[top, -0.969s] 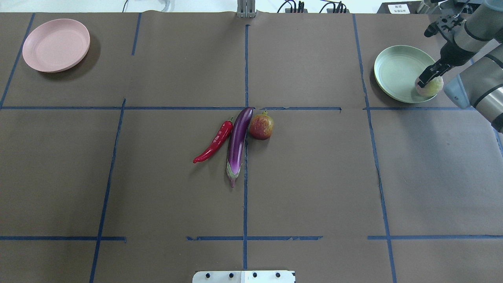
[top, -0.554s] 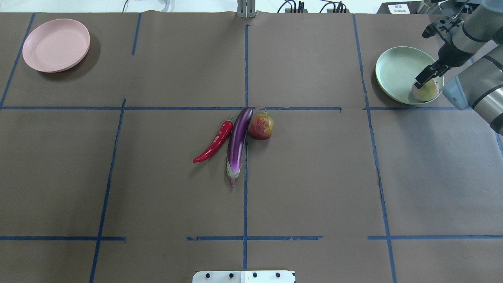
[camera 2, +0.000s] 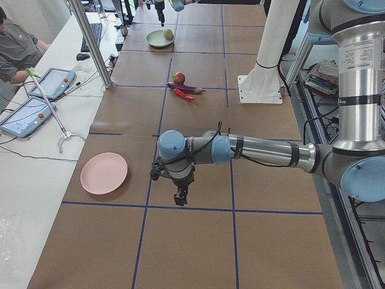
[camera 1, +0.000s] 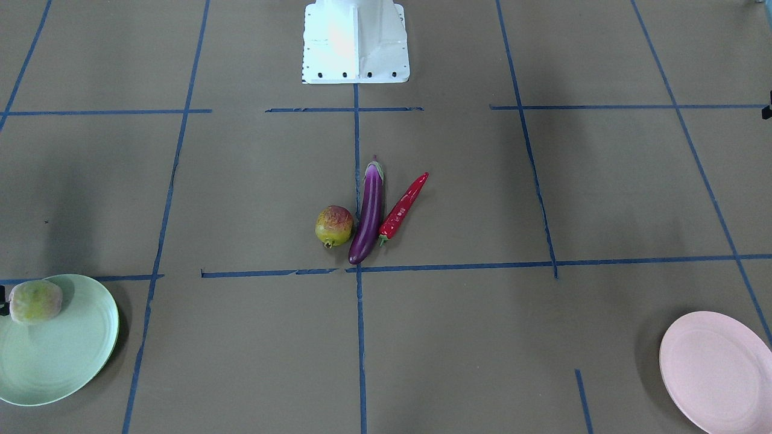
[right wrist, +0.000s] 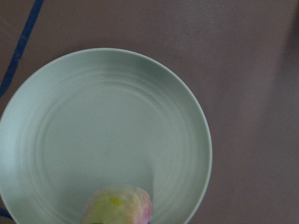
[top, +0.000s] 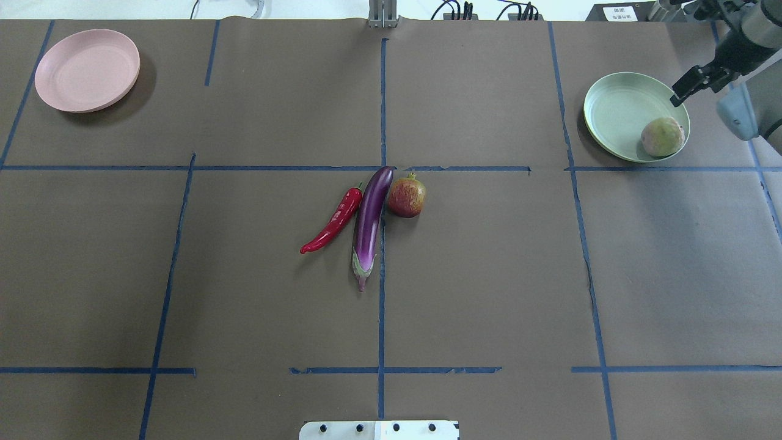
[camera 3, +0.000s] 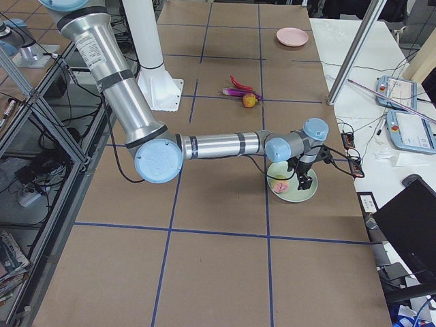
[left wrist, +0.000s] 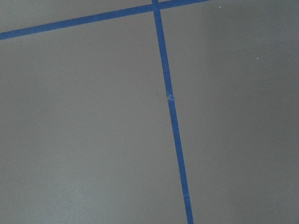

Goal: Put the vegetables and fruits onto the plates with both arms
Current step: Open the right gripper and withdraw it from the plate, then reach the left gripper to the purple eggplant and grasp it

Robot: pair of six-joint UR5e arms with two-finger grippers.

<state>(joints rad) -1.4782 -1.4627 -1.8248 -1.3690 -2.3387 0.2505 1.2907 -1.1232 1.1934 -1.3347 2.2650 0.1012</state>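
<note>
The pale green-pink fruit (top: pixel 661 136) lies on the mint green plate (top: pixel 617 110) at its near right rim; the right wrist view shows it too (right wrist: pixel 117 205). My right gripper (top: pixel 679 96) is open and empty, raised above the plate's right rim, clear of the fruit. The purple eggplant (top: pixel 370 220), the red chili (top: pixel 333 223) and the yellow-green, red-blushed fruit (top: pixel 407 196) lie together at the table's middle. The pink plate (top: pixel 85 70) is empty at the far left. My left gripper (camera 2: pixel 179 198) hangs over bare table near the pink plate (camera 2: pixel 103 173); I cannot tell if it is open.
Blue tape lines cross the brown table cover. The white robot base (camera 1: pixel 354 42) stands at the near middle edge. Operators' tablets (camera 2: pixel 30 108) and cables lie on the bench beyond the table's far side.
My right gripper let go of the pale fruit and rose away to the back right. The fruit now rests on the mint plate, which shifted slightly.
</note>
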